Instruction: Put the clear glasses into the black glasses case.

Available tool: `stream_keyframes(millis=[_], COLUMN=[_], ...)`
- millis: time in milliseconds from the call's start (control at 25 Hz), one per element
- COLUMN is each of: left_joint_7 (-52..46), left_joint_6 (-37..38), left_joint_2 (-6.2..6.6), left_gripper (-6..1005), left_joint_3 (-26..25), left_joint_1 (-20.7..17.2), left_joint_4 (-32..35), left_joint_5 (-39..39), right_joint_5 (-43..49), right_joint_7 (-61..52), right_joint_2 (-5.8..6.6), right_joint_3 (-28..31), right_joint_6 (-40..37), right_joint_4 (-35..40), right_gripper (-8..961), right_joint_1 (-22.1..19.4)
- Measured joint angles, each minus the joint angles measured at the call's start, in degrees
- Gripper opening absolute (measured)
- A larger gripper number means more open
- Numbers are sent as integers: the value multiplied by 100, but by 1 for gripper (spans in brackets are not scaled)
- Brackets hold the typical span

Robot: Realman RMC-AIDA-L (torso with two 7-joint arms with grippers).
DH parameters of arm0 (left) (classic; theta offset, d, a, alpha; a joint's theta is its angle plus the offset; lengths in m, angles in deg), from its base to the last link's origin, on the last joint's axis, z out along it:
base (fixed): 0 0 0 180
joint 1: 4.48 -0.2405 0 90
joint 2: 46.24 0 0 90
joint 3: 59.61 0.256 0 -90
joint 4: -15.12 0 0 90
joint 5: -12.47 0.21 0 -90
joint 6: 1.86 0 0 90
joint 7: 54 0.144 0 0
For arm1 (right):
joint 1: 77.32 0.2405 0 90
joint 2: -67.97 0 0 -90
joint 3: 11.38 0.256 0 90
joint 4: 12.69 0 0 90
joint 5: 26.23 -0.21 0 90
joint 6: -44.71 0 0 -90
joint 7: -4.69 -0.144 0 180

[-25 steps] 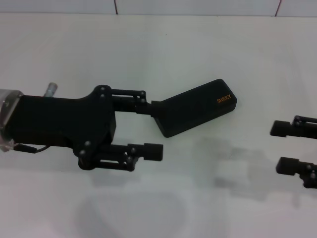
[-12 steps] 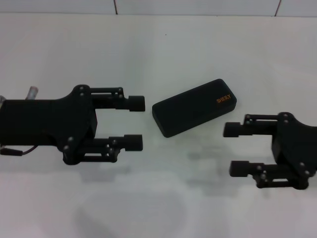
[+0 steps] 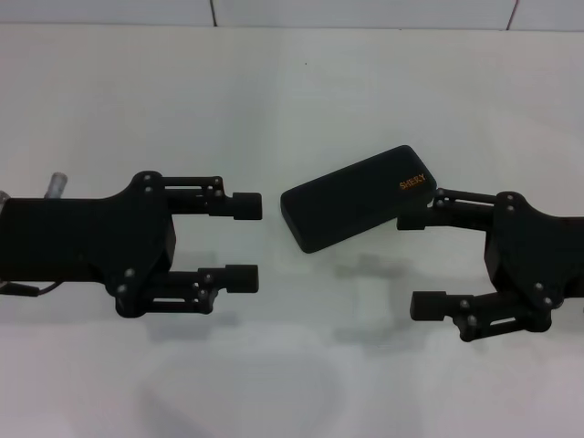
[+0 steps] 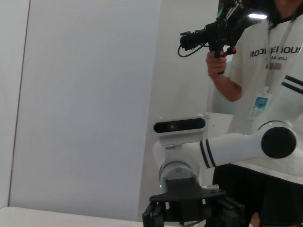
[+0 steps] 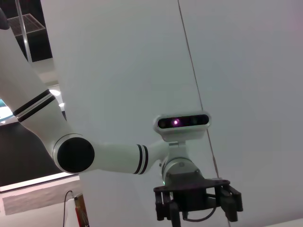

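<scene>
black glasses case [image 3: 359,197] shut on table [image 3: 292,82], clear glasses not visible; left gripper [image 3: 245,242] and right gripper [image 3: 412,263] both wide open, holding nothing

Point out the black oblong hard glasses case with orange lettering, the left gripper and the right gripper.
black oblong hard glasses case [image 3: 351,201]: head view, middle of the closed lid.
left gripper [image 3: 244,242]: head view, gap midway between its two open fingertips.
right gripper [image 3: 416,262]: head view, gap midway between its two open fingertips.

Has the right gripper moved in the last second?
Yes. The right gripper has come in from the table's right edge toward the closed black oblong glasses case, its far finger now at the case's lettered end.
</scene>
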Motion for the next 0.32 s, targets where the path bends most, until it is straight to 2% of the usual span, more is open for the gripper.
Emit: stream_keyframes(millis=[320], left_joint_7=[11], left_joint_6=[-264], left_joint_2=[-25], left_gripper=[654], left_joint_3=[1], left_joint_1=[-2], left_joint_4=[-9], left_joint_5=[1], right_joint_5=[-10], right_joint_7=[5], right_joint_2=[0], right_joint_3=[12], right_joint_6=[49], right_joint_4=[0], right_gripper=[869], right_joint_1=[16])
